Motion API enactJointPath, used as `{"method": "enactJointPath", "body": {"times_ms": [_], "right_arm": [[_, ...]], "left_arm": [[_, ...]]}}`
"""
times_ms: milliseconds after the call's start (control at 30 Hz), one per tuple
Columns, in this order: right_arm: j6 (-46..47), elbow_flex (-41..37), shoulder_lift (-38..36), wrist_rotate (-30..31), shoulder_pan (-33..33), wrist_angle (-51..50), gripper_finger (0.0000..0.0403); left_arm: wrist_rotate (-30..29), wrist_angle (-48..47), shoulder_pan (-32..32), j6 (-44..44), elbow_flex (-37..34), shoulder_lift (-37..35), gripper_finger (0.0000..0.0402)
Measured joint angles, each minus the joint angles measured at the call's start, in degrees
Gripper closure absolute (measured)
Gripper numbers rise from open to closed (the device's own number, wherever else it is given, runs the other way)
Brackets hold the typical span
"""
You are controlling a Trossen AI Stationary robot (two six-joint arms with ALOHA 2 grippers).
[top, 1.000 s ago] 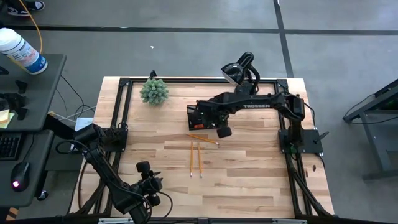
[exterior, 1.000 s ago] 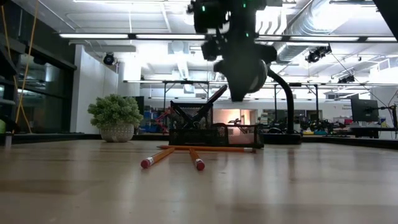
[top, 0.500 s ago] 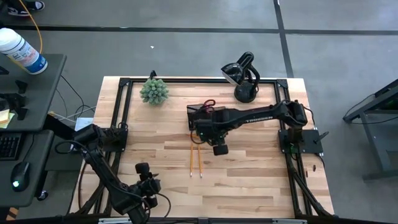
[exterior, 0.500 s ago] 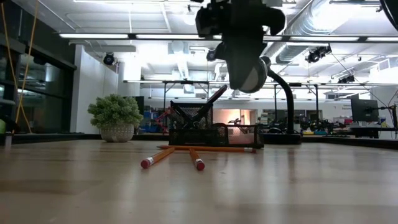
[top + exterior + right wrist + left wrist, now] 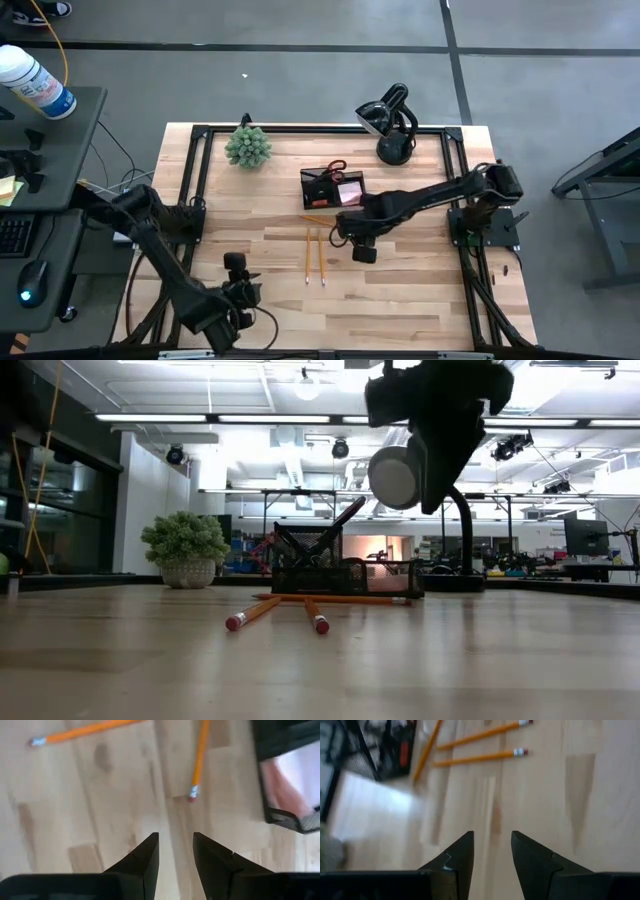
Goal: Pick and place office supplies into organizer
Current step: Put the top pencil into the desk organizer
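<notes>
The left gripper [image 5: 240,290] rises near the table's front edge, fingers slightly parted and empty, with the pencils [image 5: 314,254] ahead of it. The right gripper [image 5: 343,232] hovers empty, fingers slightly apart, beside those pencils, the organizer [image 5: 333,187] just behind it.

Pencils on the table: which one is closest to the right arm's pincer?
The slanted pencil lying just in front of the organizer. Its end reaches nearly to the right pincer, while the two side-by-side pencils lie farther off toward the table's middle.
</notes>
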Motion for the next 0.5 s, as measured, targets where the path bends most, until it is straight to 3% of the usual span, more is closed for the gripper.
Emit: {"method": "enactJointPath", "body": {"times_ms": [233, 500], "right_arm": [[3.2, -3.2, -2.0, 6.0, 0.9, 6.0, 0.0289], [-4.0, -6.5, -2.2, 8.5, -1.8, 13.3, 0.0289]], "left_arm": [[0.3, 1.9, 7.2, 19.7, 0.0, -8.1, 0.0282], [-0.9, 3.0, 17.1, 26.1, 0.0, -16.2, 0.0283]]}}
